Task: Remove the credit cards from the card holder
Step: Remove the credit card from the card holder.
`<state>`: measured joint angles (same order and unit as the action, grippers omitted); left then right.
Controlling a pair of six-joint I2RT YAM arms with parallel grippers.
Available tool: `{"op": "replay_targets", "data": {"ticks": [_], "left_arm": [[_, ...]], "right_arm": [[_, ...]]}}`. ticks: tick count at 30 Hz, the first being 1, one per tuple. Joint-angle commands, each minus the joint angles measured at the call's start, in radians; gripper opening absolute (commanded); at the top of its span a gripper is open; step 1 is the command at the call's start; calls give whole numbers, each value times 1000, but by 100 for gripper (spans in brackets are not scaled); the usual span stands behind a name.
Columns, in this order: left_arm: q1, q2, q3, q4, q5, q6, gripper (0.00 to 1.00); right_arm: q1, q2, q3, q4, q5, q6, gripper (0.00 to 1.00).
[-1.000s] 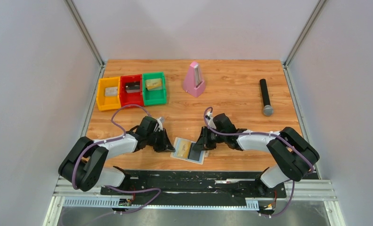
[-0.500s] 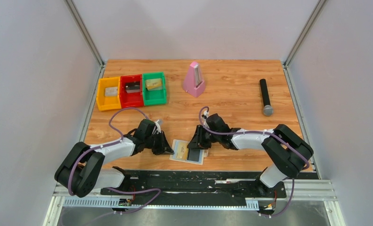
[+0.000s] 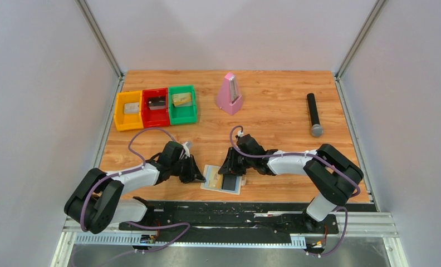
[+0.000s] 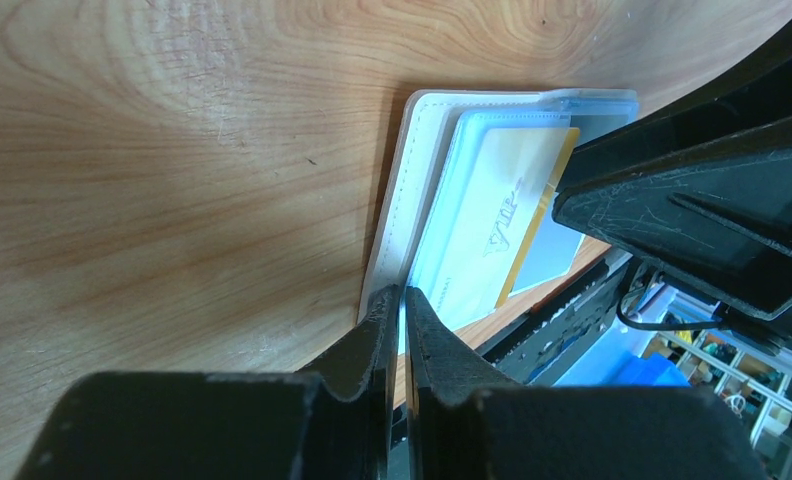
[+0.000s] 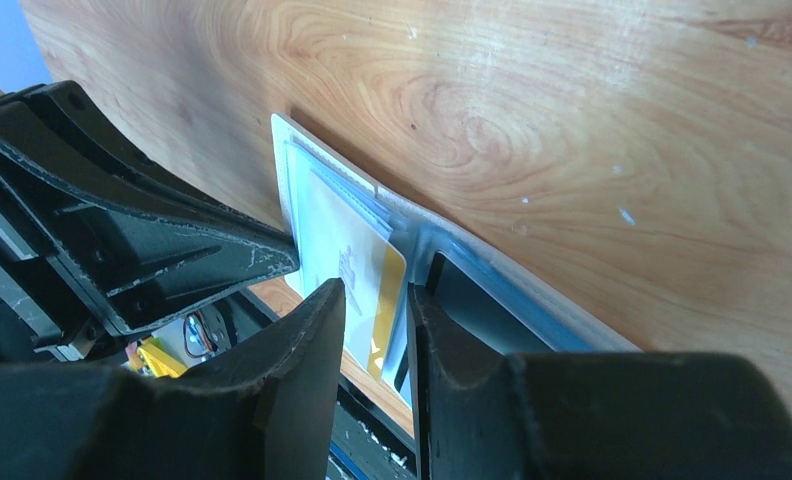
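Observation:
The card holder (image 3: pixel 208 184) lies open and flat near the table's front edge. The yellow-gold card (image 3: pixel 214 177) sits in its left pale blue panel and the dark card (image 3: pixel 229 182) in its right one. My left gripper (image 3: pixel 199 177) is shut, its tips (image 4: pixel 402 295) on the holder's left rim (image 4: pixel 397 235). My right gripper (image 3: pixel 228 169) is low over the holder's middle, jaws a narrow gap apart (image 5: pixel 375 290). The yellow card's edge (image 5: pixel 390 275) shows between them and the dark card (image 5: pixel 482 300) lies just to their right. Neither finger clamps a card.
Yellow (image 3: pixel 128 110), red (image 3: pixel 155 107) and green (image 3: pixel 182 104) bins stand at the back left, each with something inside. A pink metronome (image 3: pixel 229 93) stands at the back centre and a black microphone (image 3: pixel 314 114) lies at the right. The table's front edge is just below the holder.
My right gripper has slid left across the holder toward its middle. My left gripper has shifted slightly down and left along the holder's left edge. The holder has moved a little left.

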<state>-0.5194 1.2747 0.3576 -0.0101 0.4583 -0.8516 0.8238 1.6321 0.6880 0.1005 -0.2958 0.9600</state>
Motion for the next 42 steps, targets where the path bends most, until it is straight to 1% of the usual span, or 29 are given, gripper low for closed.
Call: {"op": "replay_targets", "data": {"ticks": [1, 7, 9, 11, 13, 19, 22, 25, 28, 30, 34, 35, 36, 39, 42], "left_arm": [[-9, 9, -46, -75, -36, 9, 15], [-9, -4, -51, -69, -33, 3, 14], [-10, -12, -50, -72, -34, 1, 14], [-10, -19, -50, -75, -38, 0, 14], [-10, -22, -53, -78, -43, 0, 14], [-10, 1, -52, -94, -66, 17, 14], [-10, 27, -43, -97, -72, 26, 14], [-10, 36, -41, -94, -73, 25, 14], [-10, 34, -42, -94, -76, 27, 14], [-10, 34, -40, -97, -80, 27, 14], [-10, 38, -39, -95, -78, 27, 14], [-10, 38, -39, -94, -79, 28, 14], [-9, 38, -39, -94, -79, 28, 14], [-10, 37, -37, -95, -79, 25, 14], [-9, 37, -35, -97, -78, 27, 14]], "right_arm": [[11, 27, 33, -40, 53, 10, 31], [14, 47, 47, -56, 61, 5, 31], [15, 49, 45, -56, 62, 5, 29], [14, 46, 41, -55, 63, 0, 24], [14, 33, 34, -53, 66, -11, 16], [1, -37, -5, -32, 62, -41, 0], [-16, -66, -5, -19, 29, -48, 0], [-28, -92, -12, -17, 22, -57, 5], [-46, -87, -21, -2, -25, -72, 7], [-53, -82, -35, 26, -55, -73, 7], [-60, -67, -50, 82, -120, -71, 15], [-61, -61, -53, 95, -135, -71, 7], [-63, -54, -62, 120, -154, -73, 1], [-76, -45, -99, 206, -199, -48, 0], [-77, -40, -92, 188, -185, -51, 0]]}}
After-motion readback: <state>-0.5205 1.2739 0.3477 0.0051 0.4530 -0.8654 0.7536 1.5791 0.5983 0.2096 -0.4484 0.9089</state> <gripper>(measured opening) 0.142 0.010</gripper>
